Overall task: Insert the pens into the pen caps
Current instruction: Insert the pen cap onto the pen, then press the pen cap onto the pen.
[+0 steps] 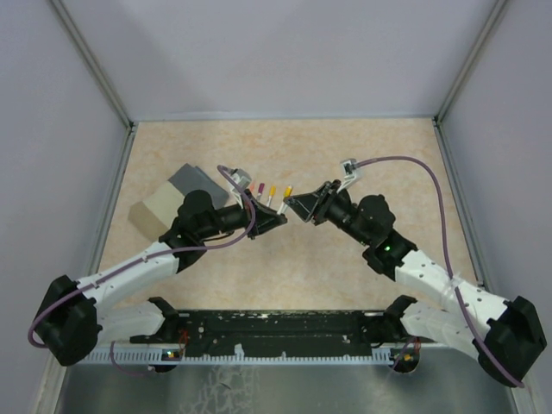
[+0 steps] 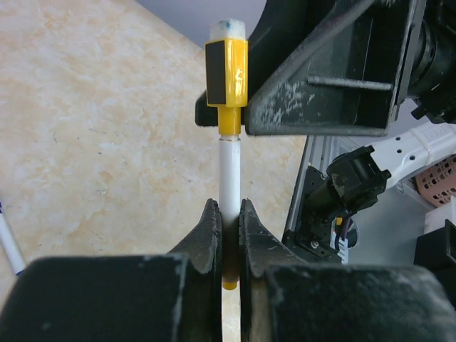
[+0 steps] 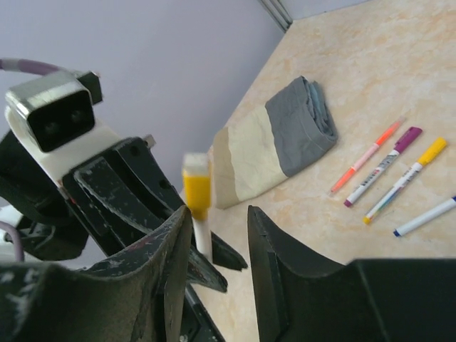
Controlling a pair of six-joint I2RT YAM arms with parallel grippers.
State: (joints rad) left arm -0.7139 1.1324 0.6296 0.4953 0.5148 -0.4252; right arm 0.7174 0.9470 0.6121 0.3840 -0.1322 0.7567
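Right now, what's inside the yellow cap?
The white pen goes up into the yellow cap; its tip in there is covered, unseen. The left gripper holds the pen below.

Yellow-capped pen in left gripper

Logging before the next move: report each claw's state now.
Left claw: closed, holding the pen.
Right claw: open, by the pen's yellow cap.

The pen is white, its cap yellow, the pouch beige-and-grey.
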